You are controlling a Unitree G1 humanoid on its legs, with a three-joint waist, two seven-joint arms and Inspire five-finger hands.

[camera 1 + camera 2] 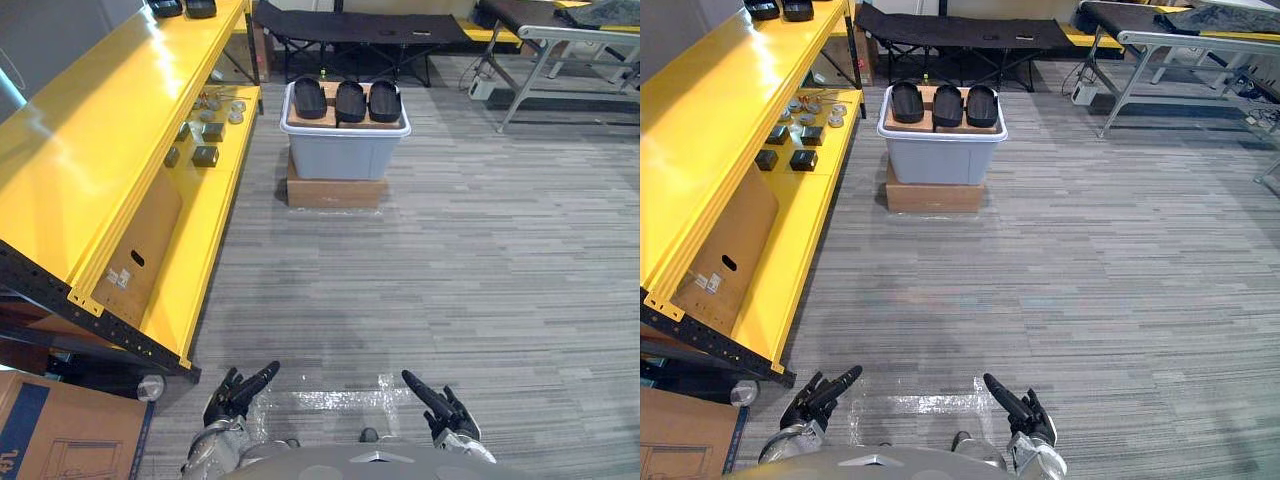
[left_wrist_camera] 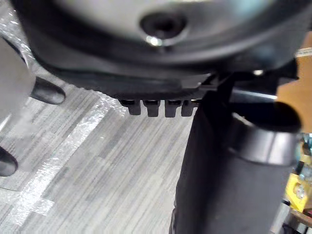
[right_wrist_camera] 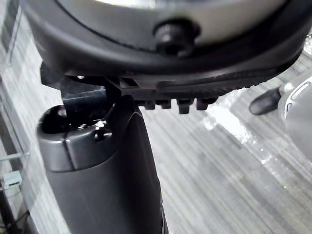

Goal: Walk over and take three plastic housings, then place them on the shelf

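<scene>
Along the left runs a long yellow metal shelf (image 1: 90, 140), its lower level carrying small dark blocks (image 1: 205, 156) and, at the far end of its top level, two dark rounded pieces (image 1: 183, 8). Low in front of it the left hand (image 1: 238, 392) hangs over the grey striped carpet (image 1: 480, 260) with fingers stretched out loosely, holding nothing. The three black oval plastic housings (image 1: 350, 100) lie side by side on a brown board across the top of a grey plastic tub (image 1: 345, 150), which stands on a flat brown cardboard box (image 1: 335, 192) just beside the shelf's far end and well apart from both hands. The right hand (image 1: 440, 408) mirrors the left: fingers extended, empty. Nothing has been picked up, so the walk comes first, and the likeliest trouble on the way is the left arm clipping the shelf's jutting black corner (image 1: 185, 368) if the path hugs that side. At the tub, the housings sit close together and look smooth and domed, so closing on one may shove its neighbour off the board, or the shell may slide out of a shallow hold. A bump against the tub could shift it on the box beneath.
</scene>
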